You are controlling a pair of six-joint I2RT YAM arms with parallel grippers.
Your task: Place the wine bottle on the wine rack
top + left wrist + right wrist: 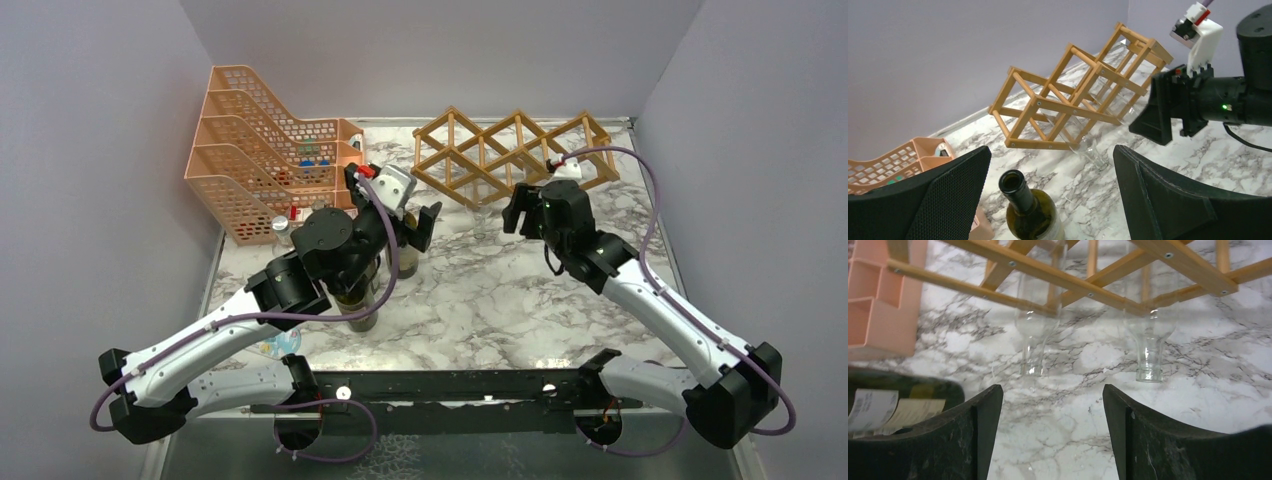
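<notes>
Top view: a white-and-grey marbled desk sits inside pale lilac walls. At the back, right of centre, a light brown wooden lattice wine rack with diamond-shaped cells rests on the desk. At the back left stands an orange plastic mesh tiered tray. The left end effector hovers near the middle of the desk, and the right end effector hovers just in front of the rack. A dark green glass wine bottle stands upright on the desk under the left end effector, well apart from the rack and mostly hidden by the arm. A second dark bottle stands nearer the arm bases, under the left arm.

Left wrist view: the left end effector is spread wide and holds nothing. The wine bottle's open mouth shows low between its fingers, not touching either. The rack lies beyond, with clear glass bottles resting in its cells.

Right wrist view: the right end effector is parted and grips nothing. It faces the rack, where two clear glass bottles point their necks outward. A dark labelled bottle shows at the lower left.
</notes>
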